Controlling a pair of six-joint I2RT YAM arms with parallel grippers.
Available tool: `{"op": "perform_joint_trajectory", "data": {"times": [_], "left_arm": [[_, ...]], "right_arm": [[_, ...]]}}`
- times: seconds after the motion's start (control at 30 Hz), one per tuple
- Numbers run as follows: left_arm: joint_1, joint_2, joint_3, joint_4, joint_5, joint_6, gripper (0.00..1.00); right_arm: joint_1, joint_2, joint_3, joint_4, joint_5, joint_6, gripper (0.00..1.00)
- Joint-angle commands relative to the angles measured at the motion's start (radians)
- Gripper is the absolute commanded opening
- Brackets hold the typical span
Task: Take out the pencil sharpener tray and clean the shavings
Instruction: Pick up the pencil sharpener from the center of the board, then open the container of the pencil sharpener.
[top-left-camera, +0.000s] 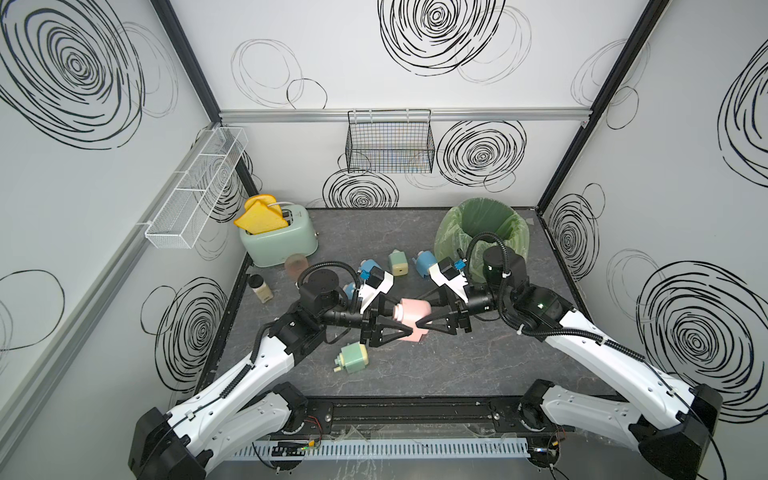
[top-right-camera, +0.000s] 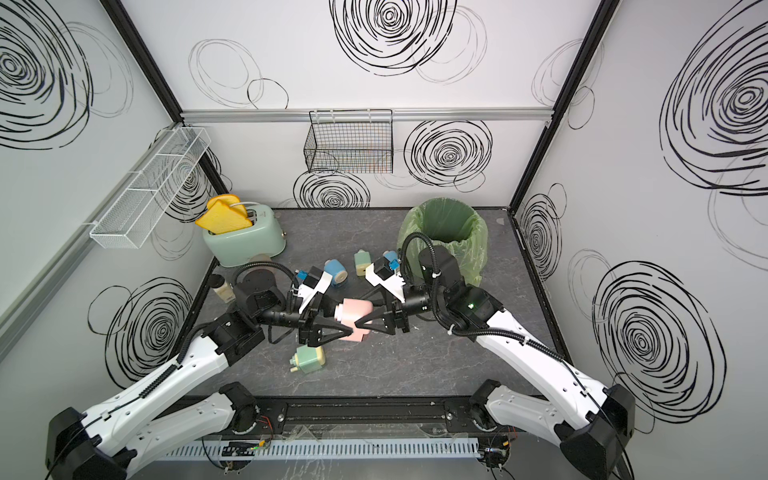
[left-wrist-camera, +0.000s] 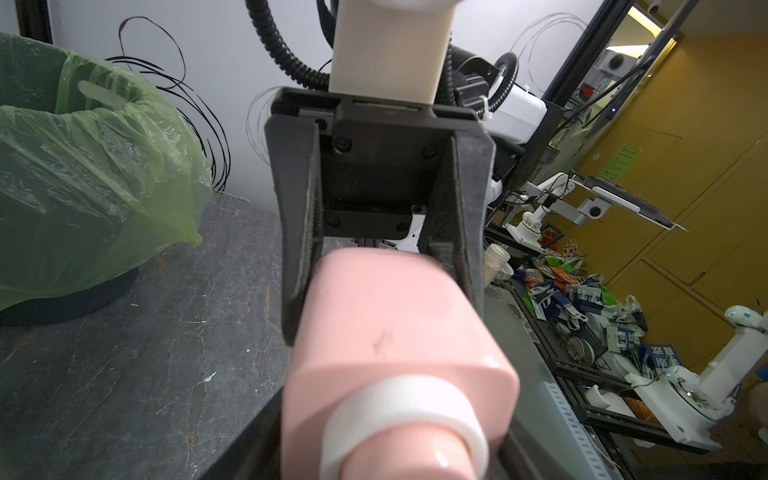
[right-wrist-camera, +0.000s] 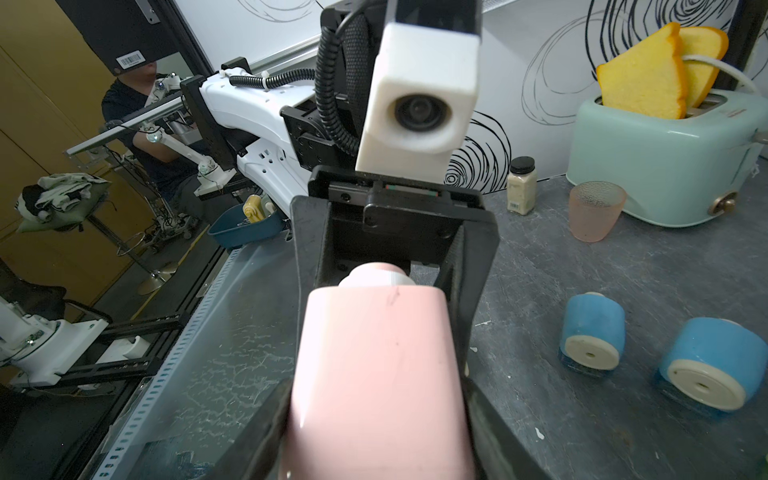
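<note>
While the sharpener (top-left-camera: 412, 316) is gripped, a barcode (right-wrist-camera: 515, 205) labels the spice jar (right-wrist-camera: 521, 183).

Pink sharpener (top-left-camera: 413, 318): smooth plastic, soft sheen, faint scuffs (clearer in the wrist views). Its collar (left-wrist-camera: 395, 390): white matt plastic. Worktop (top-left-camera: 415, 374): dark grey, matt, stone-like veining, slightly rough. Bin liner (top-left-camera: 451, 237): thin green plastic film, crinkled, shiny. Toaster (top-left-camera: 286, 243): mint, glossy shell. Far-wall basket (top-left-camera: 390, 158): black metal wire. Cup (right-wrist-camera: 596, 210): pink frosted translucent plastic.
</note>
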Motion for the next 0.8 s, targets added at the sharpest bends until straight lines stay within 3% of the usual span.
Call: {"op": "perform_joint_trajectory", "data": {"times": [0.0, 0.1, 0.17, 0.33, 0.47, 0.77], "left_arm": [[-0.004, 0.002, 0.007, 0.040, 0.026, 0.000, 0.59], [0.002, 0.002, 0.015, 0.021, 0.017, 0.018, 0.37], [0.017, -0.002, 0.023, 0.004, -0.003, 0.033, 0.29], [0.064, -0.063, -0.027, 0.030, -0.041, 0.080, 0.28], [0.086, -0.144, -0.107, 0.084, -0.119, 0.105, 0.28], [0.152, -0.177, -0.211, 0.288, -0.024, 0.053, 0.24]], "right_arm": [[0.011, -0.007, -0.005, 0.074, -0.024, -0.008, 0.35], [0.011, -0.013, -0.006, 0.075, -0.021, -0.008, 0.36], [0.011, -0.023, -0.015, 0.077, -0.003, -0.008, 0.44], [-0.022, -0.104, -0.125, 0.185, 0.021, 0.010, 0.66], [-0.069, -0.176, -0.252, 0.325, -0.013, 0.065, 0.78], [-0.089, -0.196, -0.374, 0.487, -0.059, 0.075, 0.85]]}}
